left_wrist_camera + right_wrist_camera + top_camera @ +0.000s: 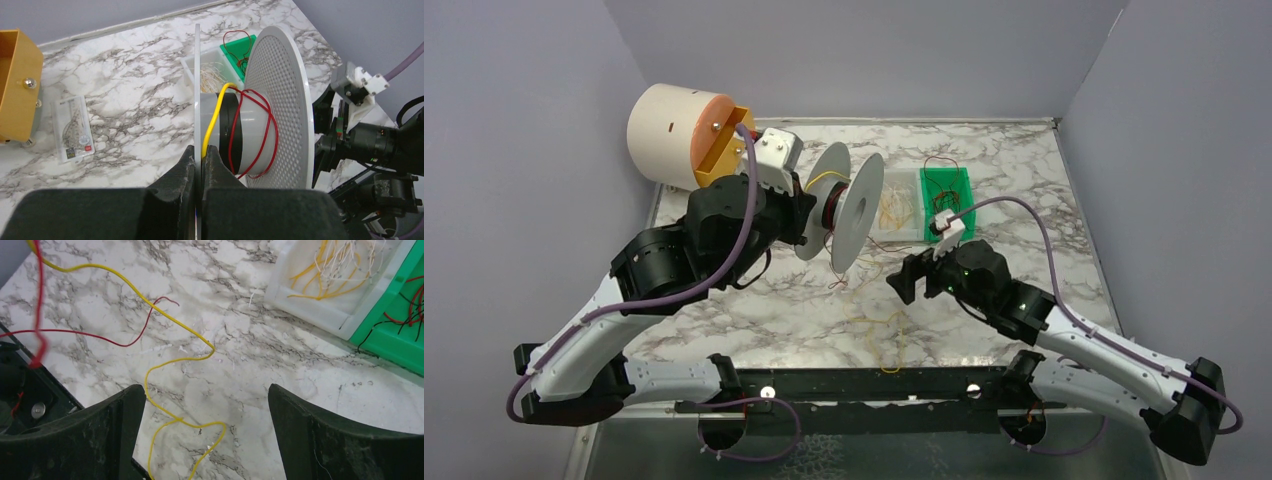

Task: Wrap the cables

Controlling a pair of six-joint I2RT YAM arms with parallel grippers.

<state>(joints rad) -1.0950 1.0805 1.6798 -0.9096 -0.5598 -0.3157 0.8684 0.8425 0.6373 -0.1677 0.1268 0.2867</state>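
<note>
Left fingers (182, 170) are pressed together on the thin near flange of the white plastic spool (280, 90), holding it above the marbled counter (260, 365) with its axis roughly level. Right fingers (300, 430) stand wide apart and grip nothing, hanging over the loose run of the thin yellow cable (170, 325). That cable has a turn at most round the spool hub and the thin red cable (265, 135) has several, and their free lengths trail down onto the counter, the red tail lying just beside the yellow one. More wires sit in the clear tray (320, 315) and the green tray (395, 345) at the far side. Judgement: winding is partly done, with most of the red cable on the hub and most of the yellow off it. The next move calls for the right fingers to close on one slack strand and carry it round the hub. Risk: such a thin strand may slip the grip.
</note>
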